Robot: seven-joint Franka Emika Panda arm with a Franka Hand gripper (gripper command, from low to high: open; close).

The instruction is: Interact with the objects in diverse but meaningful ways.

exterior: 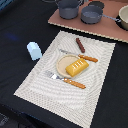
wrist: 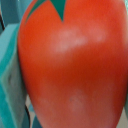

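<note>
A red tomato (wrist: 75, 70) with a green stalk top fills the wrist view, very close to the camera. A teal finger (wrist: 10, 85) of my gripper (wrist: 67, 80) presses against its side, and the other finger is hidden. In the exterior view neither the arm nor the tomato shows. There, the yellow ridged block (exterior: 77, 67) lies on a small beige plate (exterior: 62, 62) on the placemat. The dark-brown sausage stick (exterior: 80, 45) lies just beyond the plate. The pale blue cup (exterior: 34, 50) stands upside down off the mat, at the exterior view's left.
A wooden-handled fork (exterior: 65, 80) and knife (exterior: 80, 55) flank the plate on the striped placemat (exterior: 45, 87). Grey pots (exterior: 68, 8) (exterior: 91, 14) stand on a brown board (exterior: 107, 27) at the back. The table is black.
</note>
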